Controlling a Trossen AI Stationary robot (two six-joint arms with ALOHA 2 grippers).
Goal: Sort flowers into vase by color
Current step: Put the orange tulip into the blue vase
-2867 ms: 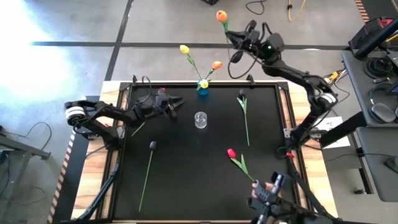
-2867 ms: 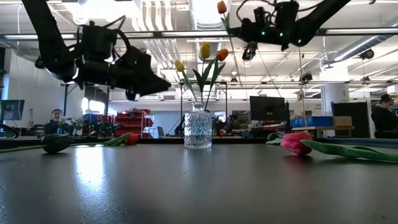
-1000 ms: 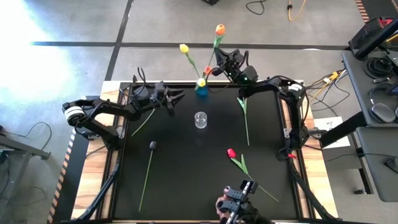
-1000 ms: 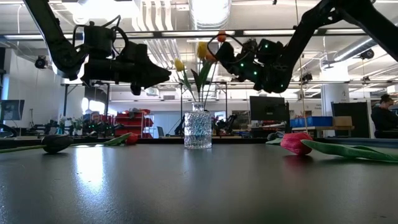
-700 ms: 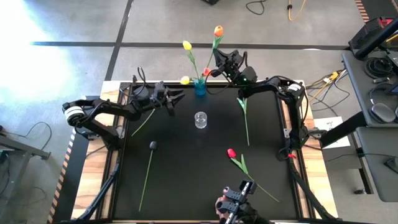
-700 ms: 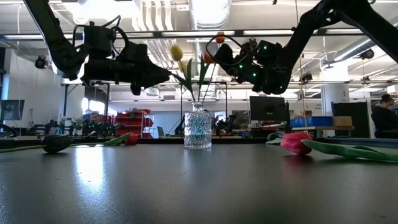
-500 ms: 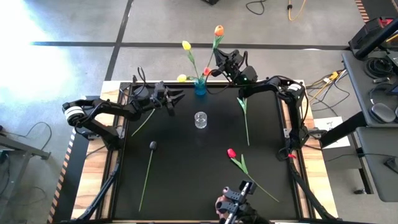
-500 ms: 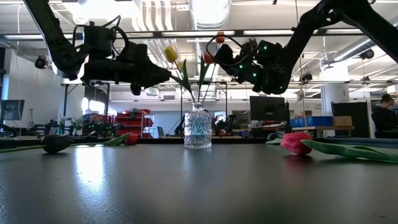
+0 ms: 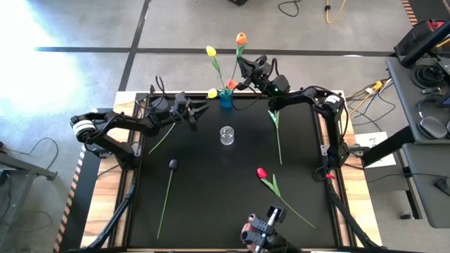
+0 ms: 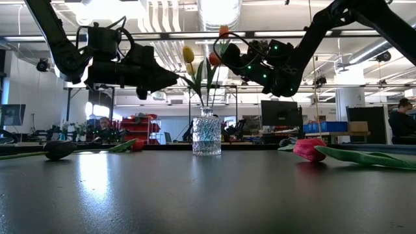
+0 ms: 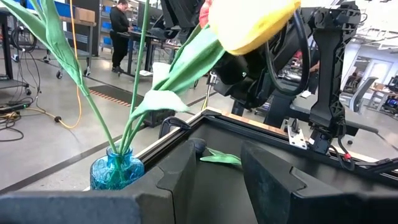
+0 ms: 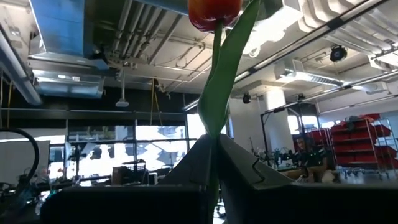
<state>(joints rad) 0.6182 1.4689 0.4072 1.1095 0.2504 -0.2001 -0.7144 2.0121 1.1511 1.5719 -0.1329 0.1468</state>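
Note:
A blue vase (image 9: 225, 99) stands at the table's far edge and holds two yellow tulips (image 9: 210, 50) and an orange-red one (image 9: 231, 84). A clear glass vase (image 9: 226, 135) stands nearer the middle. My right gripper (image 9: 245, 67) hovers just right of the blue vase, shut on an orange tulip (image 9: 241, 39) whose stem slants down to the vase's mouth. My left gripper (image 9: 202, 111) hangs open left of the vase, touching nothing. A dark tulip (image 9: 172, 164), a red tulip (image 9: 261, 173) and a green-stemmed flower (image 9: 276, 130) lie flat on the table. My right gripper pinches the orange tulip's stem (image 12: 214, 127) between its two fingers, a short way below the head (image 12: 214, 9). It comes from the table's right, with the fingers lying across the stem. The tulip stands nearly upright with its head above the fingers, and the lower stem runs down toward the blue vase.
A loose stem or leaf (image 9: 157, 145) lies under my left arm. The black mat is bordered by a raised frame (image 9: 143, 151). The near half of the mat, around the lying flowers, has open room. People and workshop benches show beyond the table in the low view.
My right gripper has shifted toward the table's left, carrying the orange tulip with it. In the blue vase one yellow tulip has swung from over the vase's mouth out to its left side. The left arm has kept still.

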